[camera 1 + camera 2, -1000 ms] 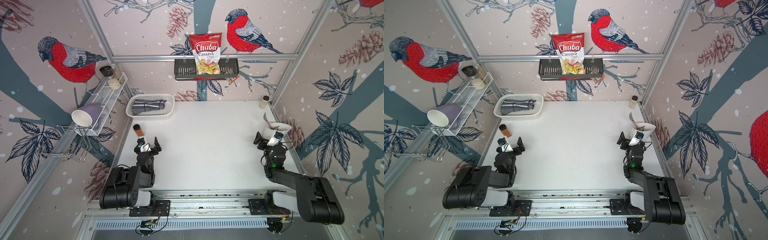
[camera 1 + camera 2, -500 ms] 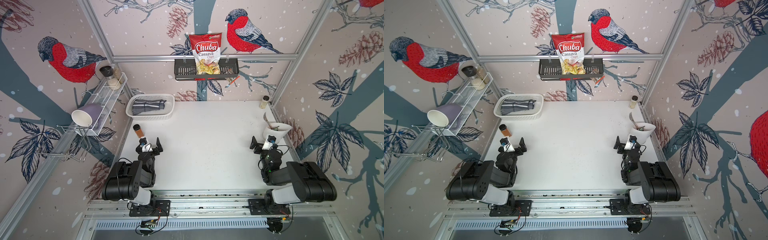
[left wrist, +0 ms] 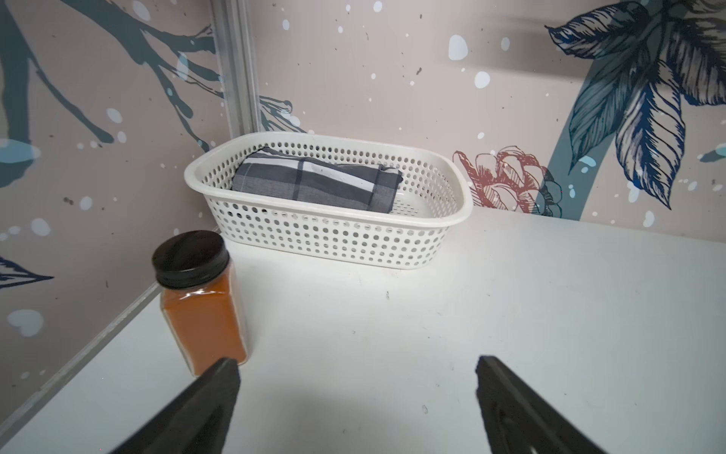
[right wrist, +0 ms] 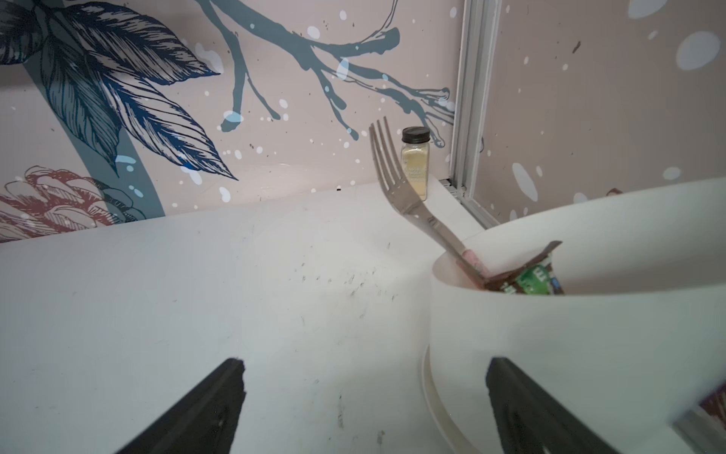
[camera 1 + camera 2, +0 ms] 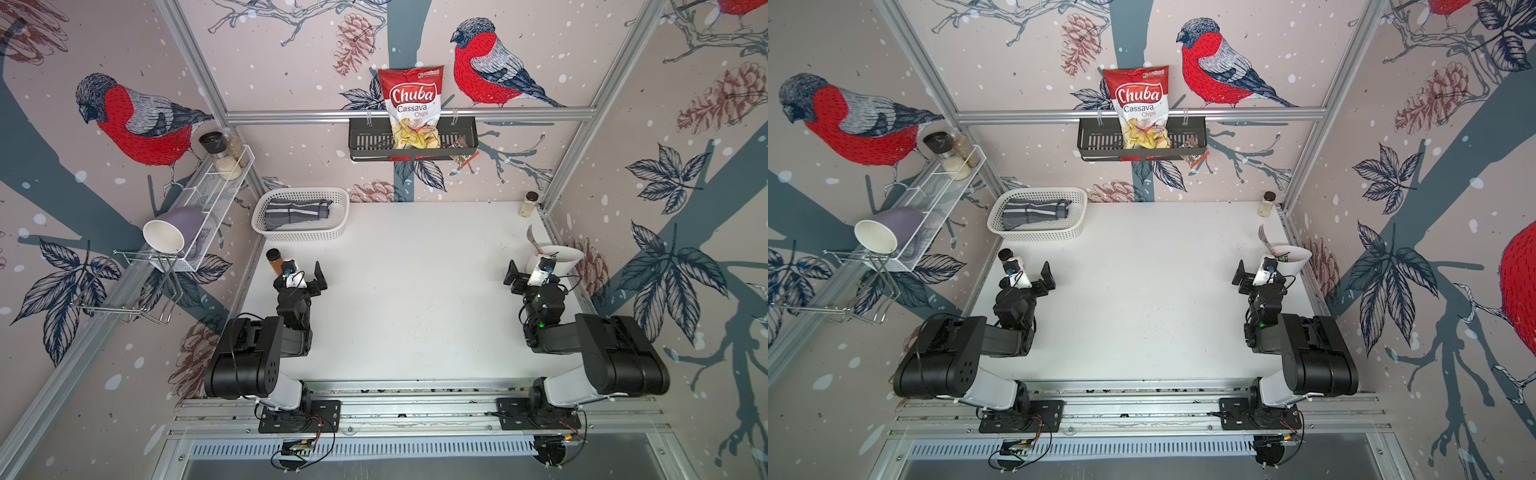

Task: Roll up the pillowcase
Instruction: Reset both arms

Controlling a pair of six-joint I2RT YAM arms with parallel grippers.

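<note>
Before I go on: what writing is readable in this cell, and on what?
"Chuba": red foil snack bag in the black wire wall basket.
"Cassava Chips": same bag, under the brand.
Bag's top logo: too small.
Pale glass spice jar label: blurred.
Green wrapper in the white bowl: blurred.

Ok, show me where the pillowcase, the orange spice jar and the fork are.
pillowcase (image 3: 310,182), left wrist view, middle of the bundled cloth.
orange spice jar (image 3: 202,322), left wrist view, glass body under the lid.
fork (image 4: 396,188), right wrist view, base of the tines.
</note>
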